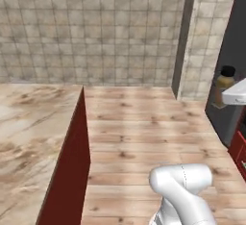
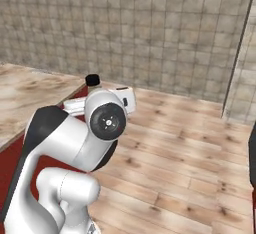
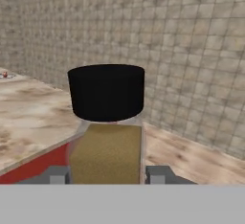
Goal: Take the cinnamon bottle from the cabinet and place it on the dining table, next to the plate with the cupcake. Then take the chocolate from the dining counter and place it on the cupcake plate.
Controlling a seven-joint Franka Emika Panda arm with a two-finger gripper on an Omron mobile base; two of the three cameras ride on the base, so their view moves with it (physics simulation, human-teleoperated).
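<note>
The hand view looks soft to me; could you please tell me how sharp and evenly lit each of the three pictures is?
Hand view: the cinnamon bottle held in the gripper looms large with soft edges. Left base view: flat, even light, no glare, the bottle small at the right edge. Right base view: the same flat light, with gentle shading on the arm and no hard shadows on the floor.

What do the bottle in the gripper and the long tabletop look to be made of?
Cinnamon bottle: seemingly clear glass or plastic, tan powder showing through; the black cap looks like matte plastic. Dining table: polished marble look, beige with brown veins, on a red base.
</note>
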